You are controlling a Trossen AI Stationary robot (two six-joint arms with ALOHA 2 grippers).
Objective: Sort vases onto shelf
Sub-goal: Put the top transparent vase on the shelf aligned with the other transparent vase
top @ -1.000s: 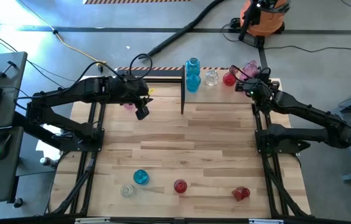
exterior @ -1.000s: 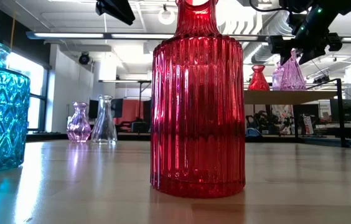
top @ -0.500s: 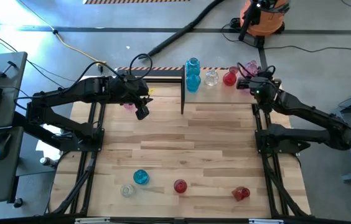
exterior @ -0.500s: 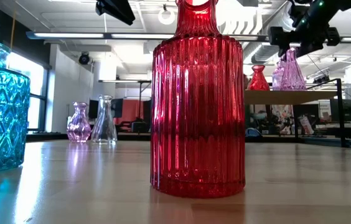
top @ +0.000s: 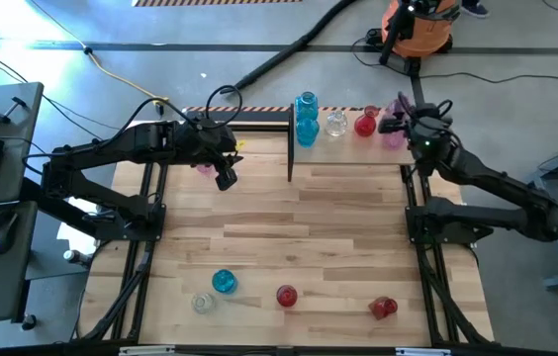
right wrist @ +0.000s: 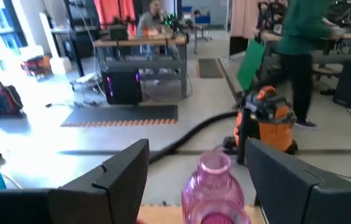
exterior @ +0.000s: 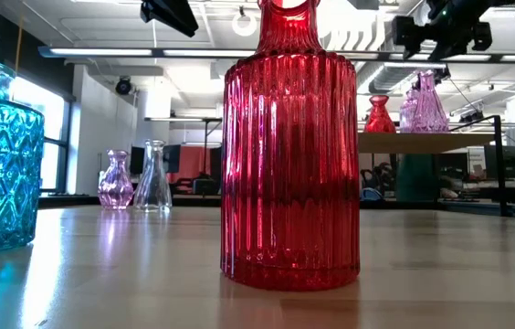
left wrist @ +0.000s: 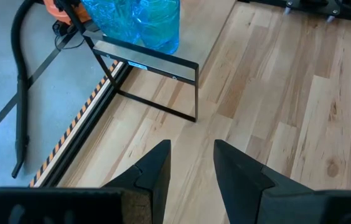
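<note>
- pale plank table (top: 299, 222) under me; in the room beyond, an orange shop vacuum (right wrist: 269, 121) and a person in green (right wrist: 303, 37).
- since a second ago my right gripper (top: 413, 121) has risen off the pink glass vase (right wrist: 214, 186), fingers now spread apart.
- that vase stands upright, neck up, on the plywood-topped shelf (exterior: 404, 142) beside the red glass vase (top: 364, 125).
- my left gripper (left wrist: 191, 165) waits, open, over the table's far left.

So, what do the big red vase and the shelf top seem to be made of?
The big red vase looks like translucent ribbed glass with a glossy finish: light passes through and glints on it. The shelf top appears to be pale wood, probably plywood, judging by its matte light edge.
</note>
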